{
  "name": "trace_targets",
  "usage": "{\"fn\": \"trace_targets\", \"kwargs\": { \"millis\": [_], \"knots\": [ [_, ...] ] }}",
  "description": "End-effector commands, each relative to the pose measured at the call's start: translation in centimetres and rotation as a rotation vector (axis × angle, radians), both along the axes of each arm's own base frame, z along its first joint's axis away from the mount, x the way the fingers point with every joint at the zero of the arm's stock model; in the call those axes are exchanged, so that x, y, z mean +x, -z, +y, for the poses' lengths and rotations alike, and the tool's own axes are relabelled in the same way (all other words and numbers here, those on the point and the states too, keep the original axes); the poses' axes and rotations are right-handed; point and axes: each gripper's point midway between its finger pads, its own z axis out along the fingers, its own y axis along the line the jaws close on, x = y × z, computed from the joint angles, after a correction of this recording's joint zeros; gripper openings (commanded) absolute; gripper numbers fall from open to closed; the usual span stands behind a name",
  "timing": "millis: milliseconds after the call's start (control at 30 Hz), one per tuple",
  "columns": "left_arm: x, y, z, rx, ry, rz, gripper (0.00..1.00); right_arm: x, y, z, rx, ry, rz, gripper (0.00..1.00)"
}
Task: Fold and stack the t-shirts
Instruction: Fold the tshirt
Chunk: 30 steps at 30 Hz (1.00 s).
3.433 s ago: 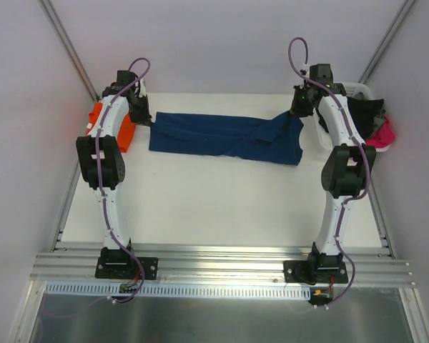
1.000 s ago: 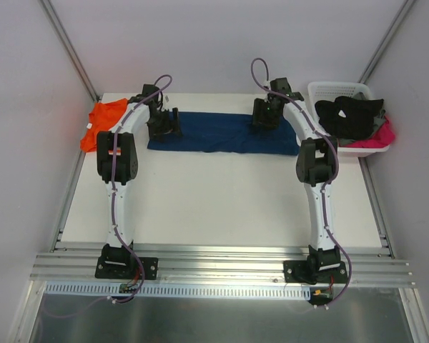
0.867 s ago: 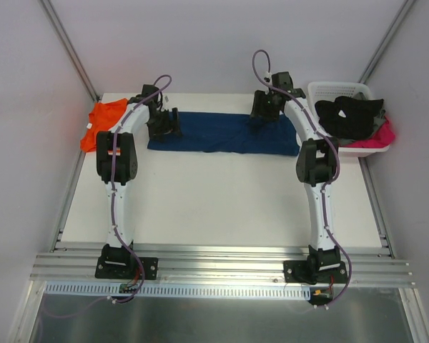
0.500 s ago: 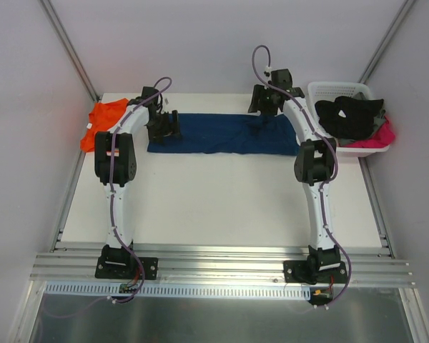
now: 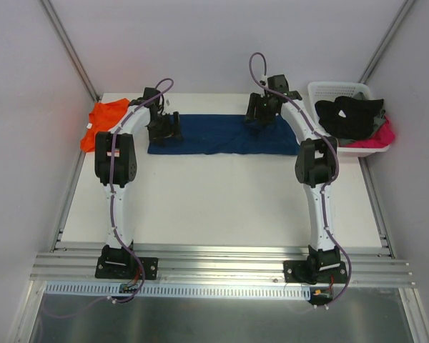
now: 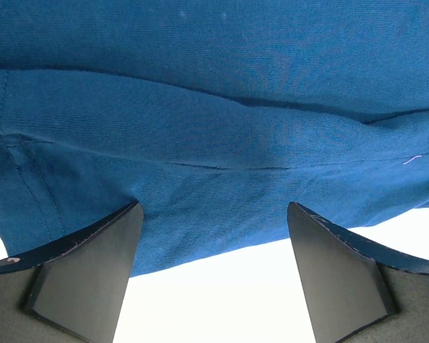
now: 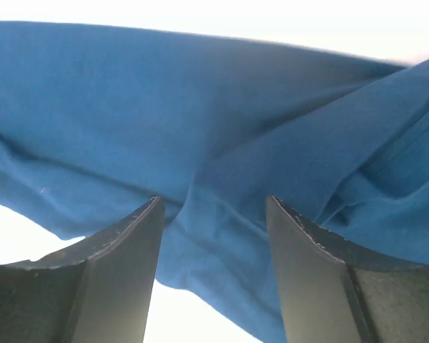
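Your navy t-shirt (image 5: 222, 134) lies as a long band across the far side of the table (image 5: 214, 207). The orange t-shirt (image 5: 104, 123) is bunched at the far left corner, apart from it.

The step in hand looks like the next fold of that band. Your left gripper (image 6: 213, 214) sits over the band's left end, jaws spread wide with nothing between them. Your right gripper (image 7: 213, 204) is over the far edge, right of the middle, jaws also apart and empty.

To do it well, come down where all the layers lie together and pinch through the whole thickness. Lift both sides evenly so the band does not twist. Loose overlapping folds lie under the right gripper, so take them into the grip or they may sag out.

The top view gives you the whole band, the spacing of the two shirts and the basket (image 5: 329, 89) of other clothes at the right. Only the wrist views show the creases, the stitched hem at the left end and the jaw openings. No view lets you say for sure whether the fingertips touch the cloth.
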Motion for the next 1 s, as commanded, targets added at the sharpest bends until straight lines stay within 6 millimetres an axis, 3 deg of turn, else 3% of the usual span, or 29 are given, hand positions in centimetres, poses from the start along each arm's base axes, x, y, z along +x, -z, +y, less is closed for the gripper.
{"fn": "trace_targets", "kwargs": {
  "millis": [0,133,300,467,667,833,933,967],
  "knots": [
    [-0.7,-1.3,-0.5,0.017,0.012,0.003,0.83,-1.6,-7.1,1.3,0.067,-0.035,-0.081,0.62],
    [-0.9,-1.4,-0.6,0.016,0.016,0.005,0.84,-1.9,-8.9,0.8,0.047,-0.038,-0.12,0.62],
    [-1.1,-1.6,-0.7,0.011,0.015,0.008,0.84,-3.3,-9.2,1.1,0.053,-0.052,-0.099,0.63],
    [-1.0,-2.0,-0.9,0.0,0.01,0.003,0.84,-5.8,-6.6,1.9,0.052,-0.075,0.001,0.63],
    [-1.0,-2.2,-1.0,-0.017,0.003,0.009,0.84,-6.6,-3.2,2.2,0.014,-0.085,0.077,0.63],
    [-1.1,-2.5,-1.2,-0.027,-0.001,0.008,0.84,-5.5,-0.6,1.6,-0.049,-0.091,0.079,0.63],
    [-1.4,-2.2,-1.1,-0.024,-0.005,0.017,0.84,-3.5,-0.9,1.0,-0.084,-0.079,0.025,0.63],
    [-1.6,-2.4,-1.1,-0.024,-0.005,0.016,0.84,-3.0,-0.1,0.8,-0.096,-0.071,0.028,0.63]
  ]
}}
